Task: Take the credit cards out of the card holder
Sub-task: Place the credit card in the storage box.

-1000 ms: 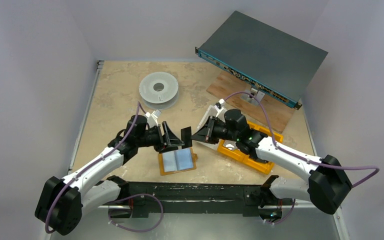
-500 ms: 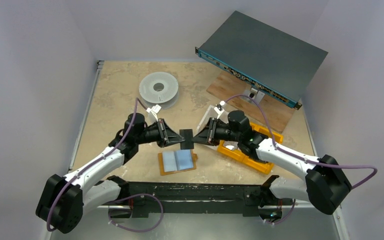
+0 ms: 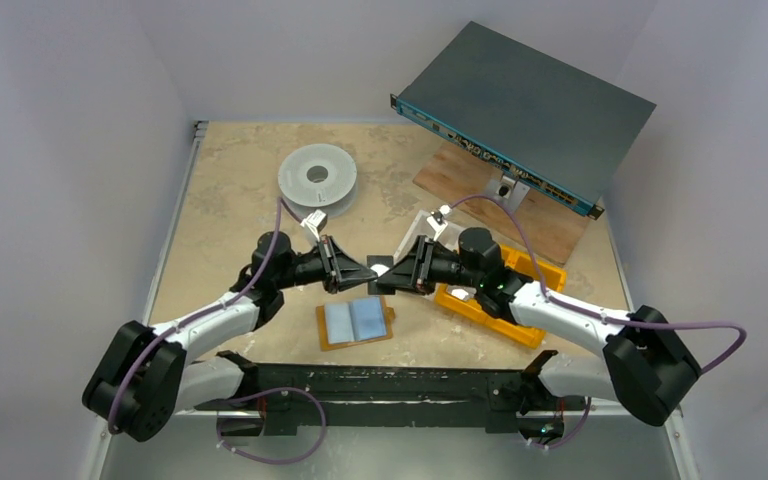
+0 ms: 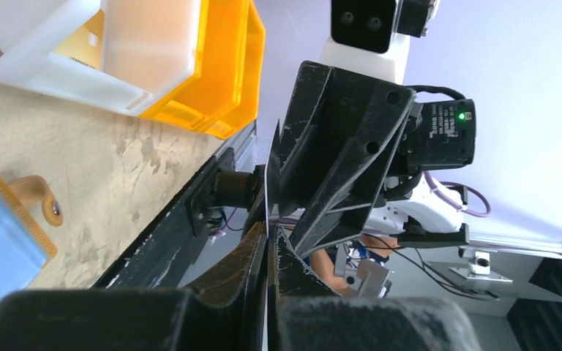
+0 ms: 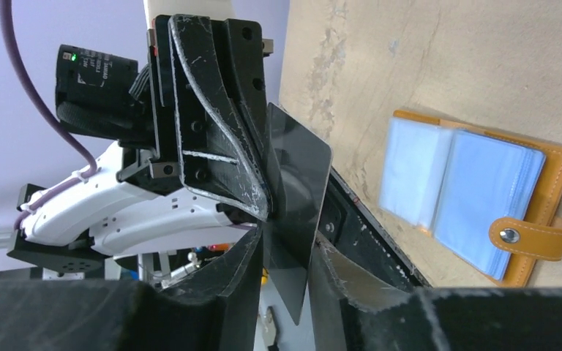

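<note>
The card holder [image 3: 355,322] lies open on the table, orange with blue sleeves, its strap tab [image 5: 530,238] pointing right. Above it a dark credit card [image 3: 380,268] hangs in the air between the two grippers, which meet tip to tip. My left gripper [image 3: 365,270] is shut on the card's edge; in the left wrist view its fingers [image 4: 268,234] press a thin sliver of card. My right gripper [image 3: 392,272] stands open, its jaws [image 5: 289,248] apart on either side of the card [image 5: 300,183] with a gap showing.
Orange plastic bins [image 3: 500,295] and a white tray sit under the right arm. A grey spool [image 3: 317,178] stands at the back left. A grey rack unit [image 3: 520,110] rests on a wooden board [image 3: 480,185] at the back right. A black rail [image 3: 390,385] runs along the front.
The left gripper moved in and shut on the card. The right gripper, which held the card, has loosened its jaws. The left gripper has drawn closer to the right one.
</note>
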Controlling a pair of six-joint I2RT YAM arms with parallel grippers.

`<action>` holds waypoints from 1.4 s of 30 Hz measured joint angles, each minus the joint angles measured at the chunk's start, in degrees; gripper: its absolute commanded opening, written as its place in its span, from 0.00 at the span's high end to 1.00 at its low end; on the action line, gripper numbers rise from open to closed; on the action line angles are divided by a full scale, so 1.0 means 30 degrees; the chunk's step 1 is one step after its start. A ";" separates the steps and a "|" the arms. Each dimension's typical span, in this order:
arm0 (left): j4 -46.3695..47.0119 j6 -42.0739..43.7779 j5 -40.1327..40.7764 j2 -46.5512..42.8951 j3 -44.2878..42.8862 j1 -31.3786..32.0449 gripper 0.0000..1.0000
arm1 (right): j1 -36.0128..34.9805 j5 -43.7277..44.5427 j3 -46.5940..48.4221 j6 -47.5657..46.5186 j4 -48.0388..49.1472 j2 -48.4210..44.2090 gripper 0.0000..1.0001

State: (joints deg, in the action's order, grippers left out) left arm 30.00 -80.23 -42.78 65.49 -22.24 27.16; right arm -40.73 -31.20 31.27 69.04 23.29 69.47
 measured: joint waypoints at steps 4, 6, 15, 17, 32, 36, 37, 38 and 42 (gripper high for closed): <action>0.2739 -0.1501 -0.0321 0.1129 0.0321 -0.0007 1.00 | 0.0066 0.0022 -0.0248 0.0539 0.0750 0.0146 0.94; 0.3847 -0.2011 -0.0393 0.1639 0.0517 -0.0007 1.00 | 0.0168 0.0044 -0.0386 0.0852 0.1129 0.0095 1.00; 0.2929 -0.1698 -0.0525 0.1508 0.0707 0.0102 0.41 | 0.0182 0.1064 -0.0372 -0.0051 -0.1005 -0.2040 1.00; -0.0189 -0.0357 -0.0197 0.0838 0.0160 0.0102 0.35 | 0.0182 0.1756 0.0240 -0.0918 -0.3016 -0.2470 1.00; -1.8731 0.8859 0.5027 -0.1486 -0.4976 0.0291 0.22 | 0.0175 1.3799 0.5464 -0.4211 -2.1136 -0.5778 1.00; -1.9810 0.9610 0.5202 -0.1647 -0.5144 0.0393 0.22 | 0.0175 1.7282 0.6441 -0.3672 -2.5383 -0.5676 1.00; -1.9999 0.9734 0.5202 -0.1705 -0.5246 0.0393 0.22 | 0.0175 1.8185 0.6703 -0.3483 -2.6469 -0.5552 1.00; -2.0203 0.9981 0.5195 -0.1756 -0.5406 0.0393 0.22 | 0.0175 1.8979 0.6958 -0.3293 -2.7358 -0.5406 1.00; -2.0422 1.0273 0.5180 -0.1756 -0.5697 0.0393 0.22 | 0.0357 2.1012 0.7504 -0.2652 -2.9507 -0.4677 1.00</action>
State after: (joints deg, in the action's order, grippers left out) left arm -31.27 -49.41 -27.24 60.23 -39.33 28.34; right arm -39.66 31.83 53.78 61.08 -65.23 55.44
